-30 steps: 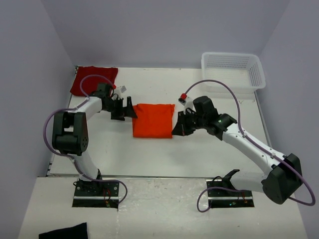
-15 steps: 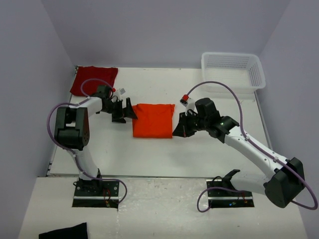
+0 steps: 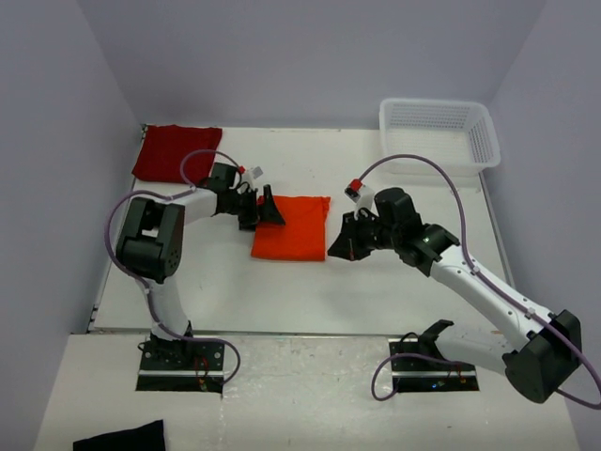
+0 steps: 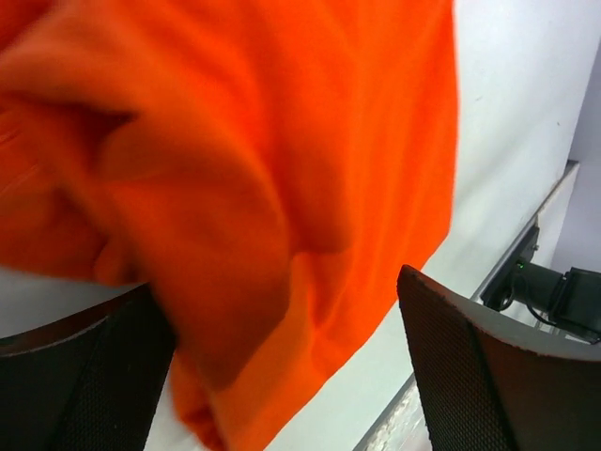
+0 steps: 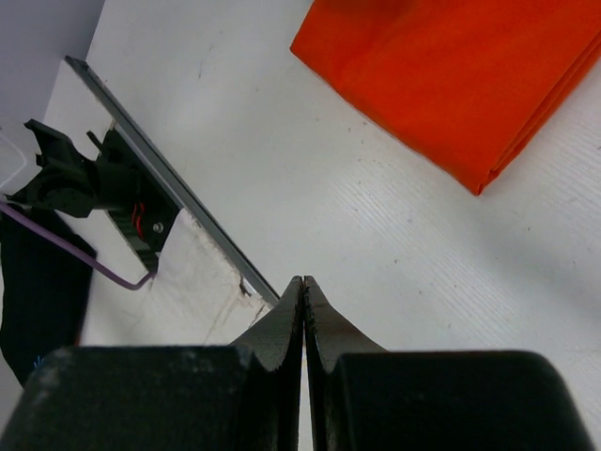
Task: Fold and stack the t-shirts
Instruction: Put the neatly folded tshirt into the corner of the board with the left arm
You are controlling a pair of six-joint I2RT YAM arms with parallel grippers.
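The folded orange t-shirt (image 3: 300,230) lies flat mid-table. The dark red t-shirt (image 3: 174,150) lies folded at the far left corner. My left gripper (image 3: 269,209) is open and sits over the orange shirt's upper left edge. In the left wrist view its fingers (image 4: 470,376) stand wide apart with rumpled orange cloth (image 4: 282,141) between and below them (image 4: 272,282). My right gripper (image 3: 338,249) is shut and empty, just right of the orange shirt's near right corner. In the right wrist view (image 5: 303,280) it hovers over bare table, apart from the shirt (image 5: 451,75).
A white mesh basket (image 3: 484,141) stands at the far right corner. A small black cloth (image 3: 122,439) lies off the table at the near left. The arm bases (image 3: 183,362) sit along the near edge.
My left gripper has moved right, from beside the orange shirt onto its upper left edge. The right gripper has shifted slightly right and stays shut.
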